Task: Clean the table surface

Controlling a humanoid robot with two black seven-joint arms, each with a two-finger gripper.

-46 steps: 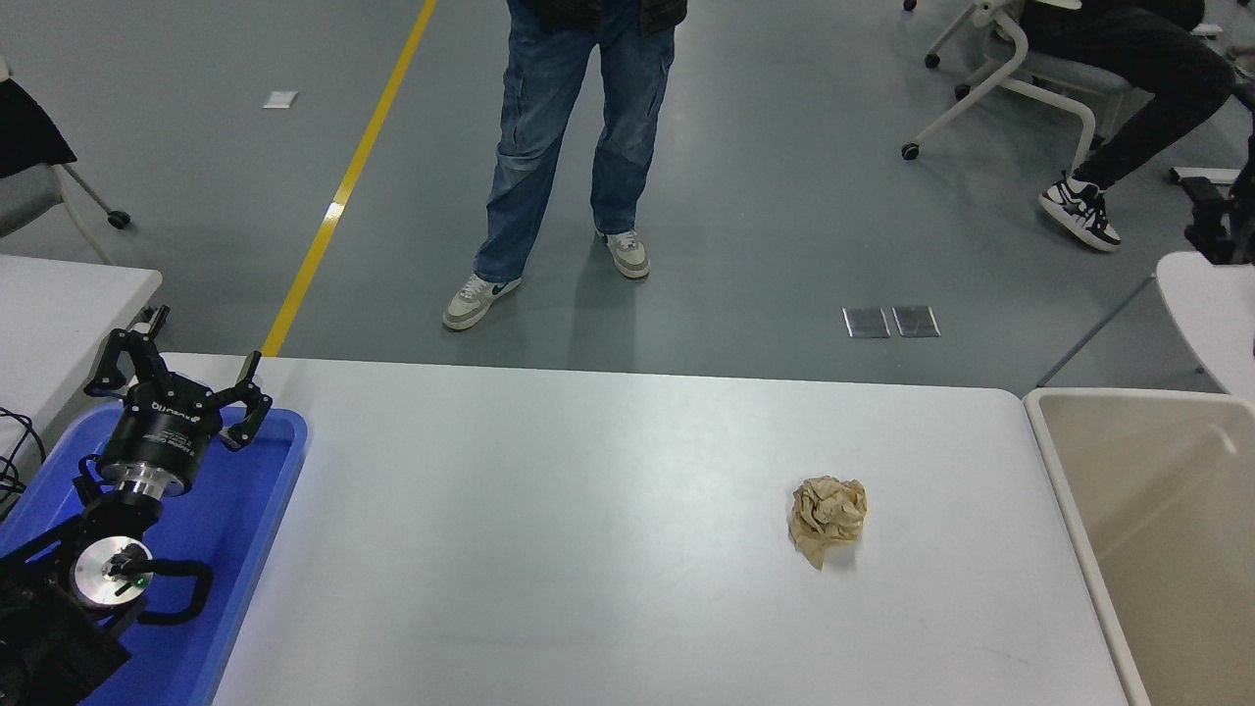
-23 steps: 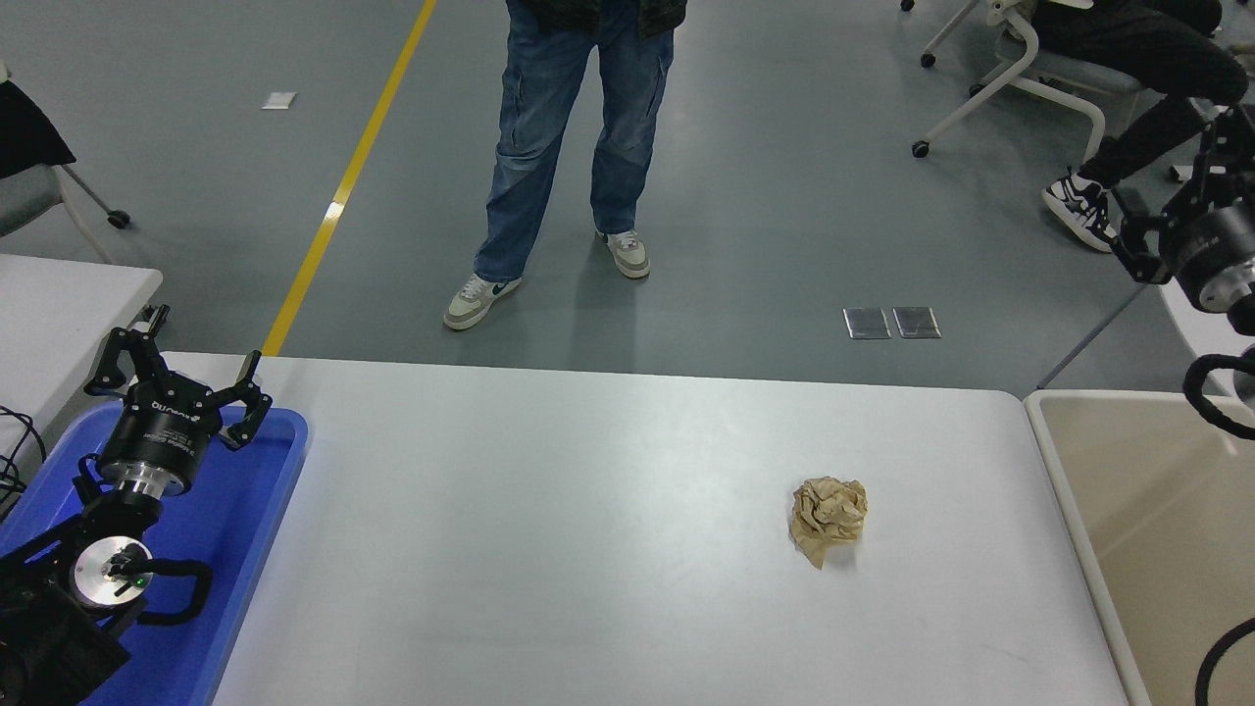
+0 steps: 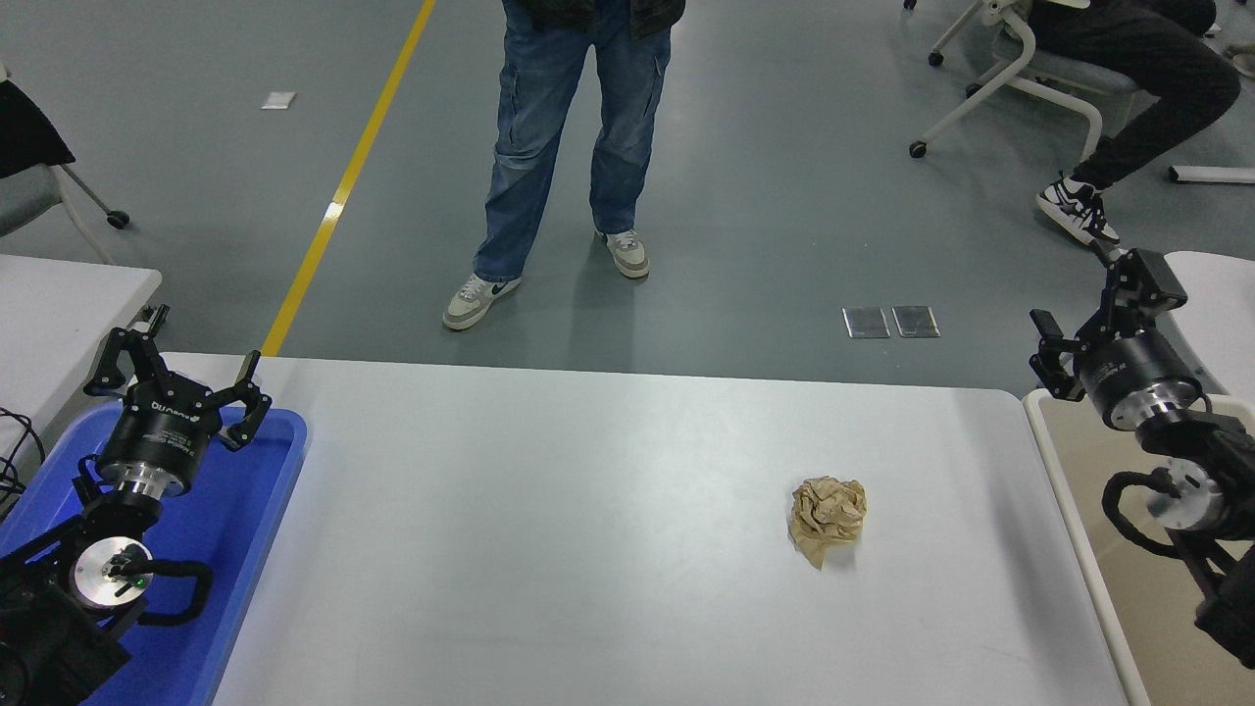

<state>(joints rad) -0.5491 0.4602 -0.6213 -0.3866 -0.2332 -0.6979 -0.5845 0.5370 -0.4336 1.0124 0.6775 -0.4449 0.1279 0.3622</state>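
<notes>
One paper ball (image 3: 828,520) on the table (image 3: 588,549), left of the right tool (image 3: 1103,319), spread open, empty.

Floor: grey, smooth, with a yellow line (image 3: 351,176) running from the top centre down toward the near left. A small white scrap (image 3: 279,99) lies on the floor at far left. Two metal floor plates (image 3: 890,322) sit side by side right of centre. A person in blue jeans (image 3: 569,137) stands at the far side. A white wheeled chair (image 3: 1010,83) stands far right, occupied by a seated person in black (image 3: 1137,69). A smaller white table (image 3: 59,314) shows at the left edge.
</notes>
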